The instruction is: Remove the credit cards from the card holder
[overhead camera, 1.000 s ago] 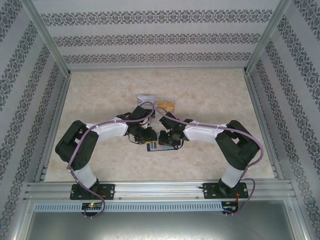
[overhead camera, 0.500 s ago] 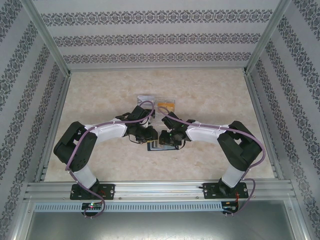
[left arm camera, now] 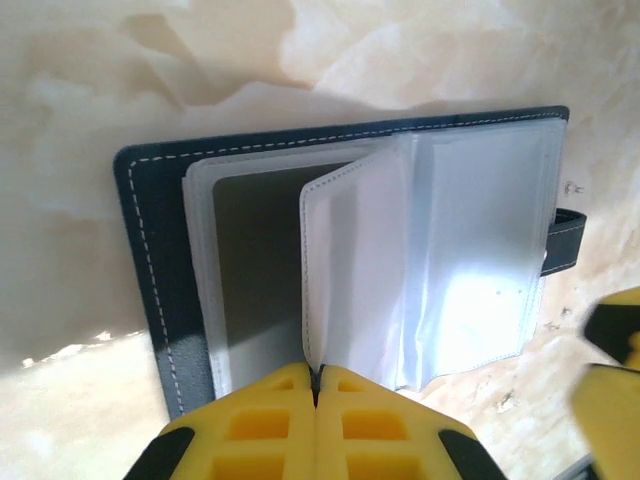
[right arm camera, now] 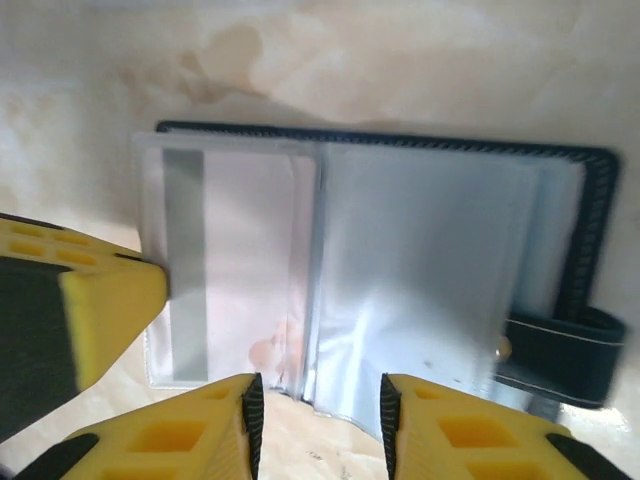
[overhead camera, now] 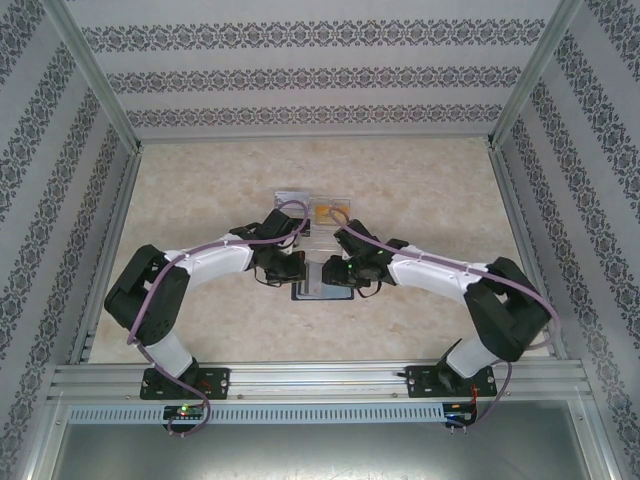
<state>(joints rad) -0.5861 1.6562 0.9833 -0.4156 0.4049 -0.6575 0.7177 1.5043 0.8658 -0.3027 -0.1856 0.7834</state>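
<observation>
**Card holder open on the tabletop: sleeve slip or dragging is the risk**

Card holder [overhead camera: 320, 291] is found lying open on the tabletop [overhead camera: 430, 190], a little toward 6 o'clock from its middle, with one hand at its 9 o'clock side and the other at its 3 o'clock side.

Toward 9 o'clock, a clear sleeve leaf [left arm camera: 350, 270] is stood up from the stack of sleeves. If that leaf is pulled upward or sideways, the whole light holder could be lifted or dragged over the tabletop, since nothing is seen pinning the navy cover down. The thin plastic could also be creased, or could slip out of so shallow a bite. A pale card [right arm camera: 235, 260] with a grey stripe is seen inside a sleeve in the right wrist view. It could be gripped together with its sleeve, so that no card would be freed. At the 3 o'clock end, the closure tab [right arm camera: 560, 350] could be snagged by a passing finger.

The left hand [left arm camera: 317, 378] is pressed together, and the lower edge of the raised leaf appears to be pinched in it. The right hand [right arm camera: 320, 392] is held partly spread, its fingers set on either side of the sleeves' 6 o'clock edge near the spine. Nothing is clamped by it, and contact with the plastic cannot be told for certain.
</observation>
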